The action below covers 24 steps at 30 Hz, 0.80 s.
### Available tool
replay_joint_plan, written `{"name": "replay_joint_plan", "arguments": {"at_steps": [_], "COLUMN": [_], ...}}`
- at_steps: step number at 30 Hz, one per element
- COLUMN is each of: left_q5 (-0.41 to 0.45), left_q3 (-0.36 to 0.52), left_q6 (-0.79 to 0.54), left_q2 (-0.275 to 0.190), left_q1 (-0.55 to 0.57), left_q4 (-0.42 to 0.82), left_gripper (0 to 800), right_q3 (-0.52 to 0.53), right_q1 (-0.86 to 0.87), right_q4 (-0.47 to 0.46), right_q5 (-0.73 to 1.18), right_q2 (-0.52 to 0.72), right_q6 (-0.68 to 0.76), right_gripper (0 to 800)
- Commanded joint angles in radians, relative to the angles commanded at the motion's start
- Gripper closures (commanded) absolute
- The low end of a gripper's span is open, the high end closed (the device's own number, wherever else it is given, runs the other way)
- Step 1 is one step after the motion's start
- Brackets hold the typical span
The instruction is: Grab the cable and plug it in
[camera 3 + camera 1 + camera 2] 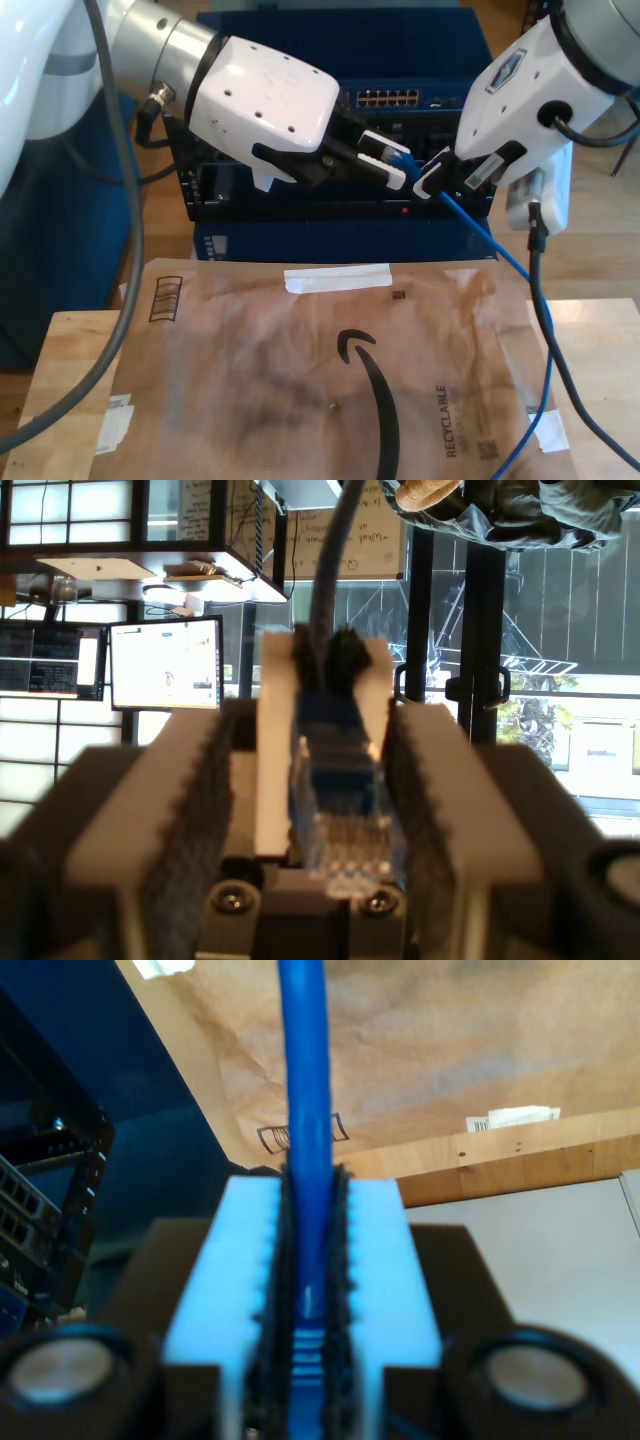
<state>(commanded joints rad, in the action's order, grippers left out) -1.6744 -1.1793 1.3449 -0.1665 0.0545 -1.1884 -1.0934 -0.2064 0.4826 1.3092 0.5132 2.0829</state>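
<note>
The cable [495, 250] is thin and bright blue. It runs from the table up to my second gripper [428, 180], which is shut on it just behind its end. In the second wrist view the cable [305, 1060] is pinched between the black pads of my second gripper [310, 1175]. Its translucent blue plug [340, 810] lies between the jaws of my first gripper [318, 720], which stand apart with a gap on one side. In the exterior view my first gripper [392, 155] reaches in from the left, tip to tip with the second, in front of the rack.
A blue network switch [390, 98] with a row of ports sits in the dark blue rack behind both grippers. A brown paper mailer [330, 370] covers the wooden table [70, 350]. Grey arm cables [545, 330] hang at the exterior view's right. A person's sleeve [500, 515] shows beyond the first gripper.
</note>
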Motion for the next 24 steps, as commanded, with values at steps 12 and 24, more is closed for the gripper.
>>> {"name": "replay_joint_plan", "arguments": {"at_steps": [12,24], "left_q5": [-0.005,0.002], "left_q3": [-0.002,-0.005], "left_q6": [0.000,-0.005], "left_q2": [0.000,0.002], "left_q1": [-0.009,-0.014], "left_q4": [-0.006,0.020], "left_gripper": [620,631], "right_q3": [0.006,0.023], "right_q1": [0.005,0.005], "right_q4": [-0.003,-0.003], "right_q5": [0.000,0.002], "right_q2": [0.003,0.005], "right_q6": [-0.002,-0.003], "right_gripper": [797,797]}}
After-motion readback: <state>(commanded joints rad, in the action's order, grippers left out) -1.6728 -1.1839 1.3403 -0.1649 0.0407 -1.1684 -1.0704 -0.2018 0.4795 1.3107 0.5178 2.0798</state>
